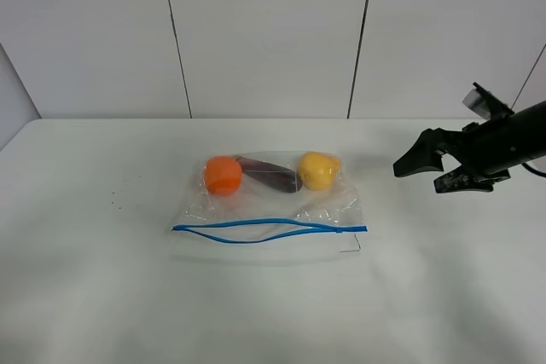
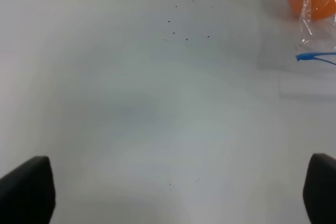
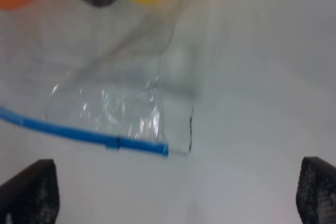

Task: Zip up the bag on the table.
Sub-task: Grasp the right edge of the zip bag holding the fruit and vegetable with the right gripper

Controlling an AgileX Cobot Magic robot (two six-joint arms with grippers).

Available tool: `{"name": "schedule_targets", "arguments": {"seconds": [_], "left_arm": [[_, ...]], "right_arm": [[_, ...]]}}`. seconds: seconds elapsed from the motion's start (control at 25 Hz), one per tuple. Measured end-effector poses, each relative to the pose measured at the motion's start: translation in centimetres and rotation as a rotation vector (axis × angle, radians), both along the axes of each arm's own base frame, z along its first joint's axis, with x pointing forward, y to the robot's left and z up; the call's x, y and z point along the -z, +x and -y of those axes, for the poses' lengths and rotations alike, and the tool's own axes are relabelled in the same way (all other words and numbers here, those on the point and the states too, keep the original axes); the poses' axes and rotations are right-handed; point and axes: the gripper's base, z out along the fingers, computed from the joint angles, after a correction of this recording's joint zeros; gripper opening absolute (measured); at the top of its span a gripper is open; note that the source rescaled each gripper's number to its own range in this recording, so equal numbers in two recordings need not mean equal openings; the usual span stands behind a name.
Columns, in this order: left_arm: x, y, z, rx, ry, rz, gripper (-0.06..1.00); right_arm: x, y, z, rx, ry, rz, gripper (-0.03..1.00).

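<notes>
The right arm [image 1: 512,138] reaches in from the right side of the high view, held roughly level and raised. The black right gripper [image 1: 417,176] points toward the middle with its jaws spread wide. In its wrist view the two dark fingertips [image 3: 29,192] show, far apart. The left gripper [image 2: 173,190] shows only in its own wrist view, equally wide open, with a dark fingertip at each side.
</notes>
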Motion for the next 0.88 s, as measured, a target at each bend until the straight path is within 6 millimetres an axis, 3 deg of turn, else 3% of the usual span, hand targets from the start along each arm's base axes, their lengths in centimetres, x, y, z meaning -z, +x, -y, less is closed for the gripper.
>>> {"name": "schedule_targets", "arguments": {"seconds": [0.12, 0.2, 0.4, 0.6, 0.88], "left_arm": [[0.0, 0.0, 0.0, 0.0, 0.0, 0.0, 0.98], [0.0, 0.0, 0.0, 0.0, 0.0, 0.0, 0.98], [0.0, 0.0, 0.0, 0.0, 0.0, 0.0, 0.98], [0.0, 0.0, 0.0, 0.0, 0.0, 0.0, 0.98], [0.0, 0.0, 0.0, 0.0, 0.0, -0.001, 0.98]], "right_arm": [[4.5, 2.2, 1.0, -0.011, 0.153, -0.067, 1.0], [7.1, 3.0, 0.6, -0.09, 0.283, -0.098, 1.0], [10.9, 4.0, -0.9, -0.198, 0.477, -0.117, 1.0], [12.5, 4.2, -3.0, -0.254, 0.495, -0.146, 1.0], [12.4, 4.2, -7.0, -0.354, 0.493, -0.169, 1.0]]}}
